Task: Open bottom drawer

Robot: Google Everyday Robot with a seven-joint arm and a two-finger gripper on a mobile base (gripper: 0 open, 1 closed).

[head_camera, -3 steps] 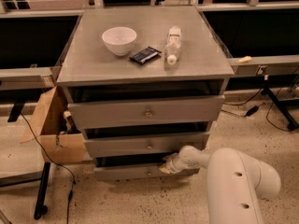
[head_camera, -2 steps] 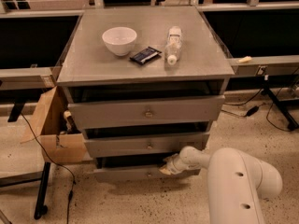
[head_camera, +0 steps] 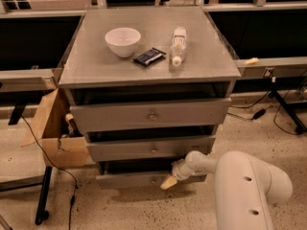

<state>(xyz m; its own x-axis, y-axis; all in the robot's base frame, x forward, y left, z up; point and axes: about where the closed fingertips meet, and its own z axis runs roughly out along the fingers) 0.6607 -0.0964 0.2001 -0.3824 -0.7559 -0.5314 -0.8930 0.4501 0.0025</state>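
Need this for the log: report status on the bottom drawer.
Gripper at the bottom drawer front, just right of its knob. Drawer partway out. Only the robot's arm in front of it.

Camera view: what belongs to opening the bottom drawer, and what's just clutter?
Job: bottom drawer, its knob, tool at the drawer front, right of the knob.
Clutter: bowl, dark packet, bottle on its side, cardboard box, top drawer, middle drawer.
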